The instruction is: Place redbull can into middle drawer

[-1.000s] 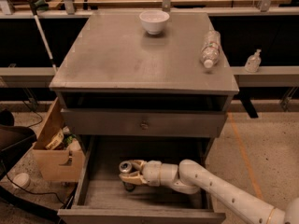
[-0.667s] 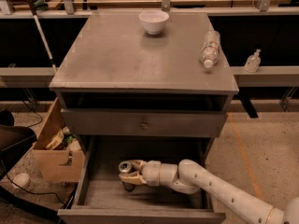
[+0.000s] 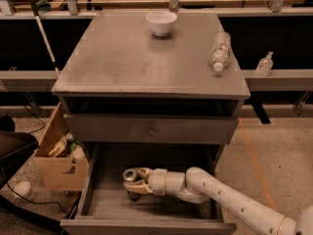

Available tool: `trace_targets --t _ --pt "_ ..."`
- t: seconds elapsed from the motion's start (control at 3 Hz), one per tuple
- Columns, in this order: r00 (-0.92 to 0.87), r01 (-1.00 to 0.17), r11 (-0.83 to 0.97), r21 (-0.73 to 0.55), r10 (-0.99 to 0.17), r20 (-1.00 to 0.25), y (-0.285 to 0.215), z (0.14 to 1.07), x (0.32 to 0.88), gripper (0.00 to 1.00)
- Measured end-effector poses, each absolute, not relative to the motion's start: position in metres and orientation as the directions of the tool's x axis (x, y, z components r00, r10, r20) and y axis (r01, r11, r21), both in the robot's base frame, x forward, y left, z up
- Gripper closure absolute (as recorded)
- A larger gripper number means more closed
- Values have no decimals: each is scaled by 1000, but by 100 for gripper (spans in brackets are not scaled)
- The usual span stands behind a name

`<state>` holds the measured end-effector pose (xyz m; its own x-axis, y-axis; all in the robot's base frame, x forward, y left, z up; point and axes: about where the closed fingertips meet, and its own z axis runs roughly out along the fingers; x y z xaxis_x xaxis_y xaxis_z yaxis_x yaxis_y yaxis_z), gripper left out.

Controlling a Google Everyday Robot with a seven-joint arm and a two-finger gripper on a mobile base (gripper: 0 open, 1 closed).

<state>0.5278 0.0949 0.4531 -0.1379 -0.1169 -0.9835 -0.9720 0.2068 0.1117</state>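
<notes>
Hardly anything has moved over the last second: the tool [image 3: 133, 181] sits in the same spot low inside the open middle drawer [image 3: 161, 208], with the arm reaching in from the right exactly as before. Its two fingers are parting from the redbull can [image 3: 130, 174], one on each side, and the can stands upright between them with its shiny top just above the tips. Below the tool the can's base is down near the plank floor, though I cannot tell whether it actually touches.

To my eye the stillness means the carry is over and the can is where it belongs, so only the rest of the let-go and the pull-back are left. Tipping the slim can as the fingers part looks like the main risk.

Above the tool is the closed drawer front [image 3: 150, 130] with its small knob, and higher still the bench [image 3: 127, 62]. A white bowl [image 3: 161, 22] sits on it, and a water bottle [image 3: 220, 51] lies up to the tool's right. A cardboard box [image 3: 58, 168] stands on the ground off to its left.
</notes>
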Motion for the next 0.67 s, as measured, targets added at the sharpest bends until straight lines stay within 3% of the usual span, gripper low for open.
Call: trace_targets --t 0.33,0.67 --pt "-138 -973 203 112 -116 -984 97 453 527 16" --pt "-138 -973 200 113 -115 -984 99 454 526 0"
